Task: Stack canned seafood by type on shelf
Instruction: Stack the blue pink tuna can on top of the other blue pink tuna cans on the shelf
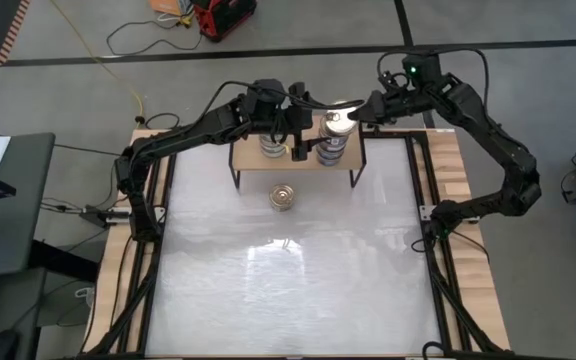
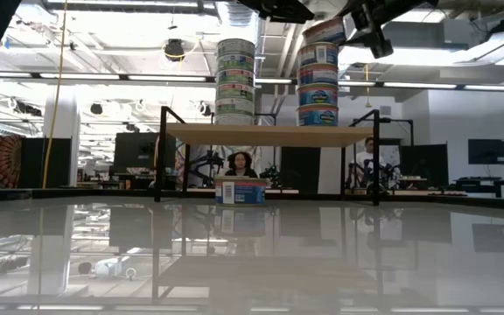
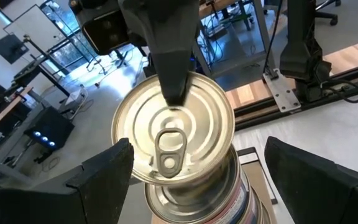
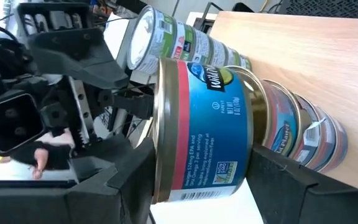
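The shelf (image 1: 298, 165) stands at the table's far edge with two stacks of canned seafood on its board. The left stack (image 2: 235, 79) has green labels and the right stack (image 2: 318, 83) has blue ones. The right stack's top tin (image 2: 325, 31), blue and red with a gold pull-tab lid (image 3: 173, 134), sits tilted, with my right gripper (image 1: 356, 113) shut on it. My left gripper (image 1: 306, 140) is open. Its fingers (image 3: 104, 174) stand on either side of that stack's top, apart from it. My right gripper pinches the top tin by its two flat faces. One finger (image 3: 173, 81) lies on the middle of the gold lid, and the other (image 4: 278, 180) is against the bottom. The fingers come slanting down from the table's far right. The tin is tilted over the blue stack.
One more tin (image 1: 284, 196) stands on the white tabletop just in front of the shelf, showing under the board in the low view (image 2: 240, 190). The near half of the table is free. People sit in the room behind.
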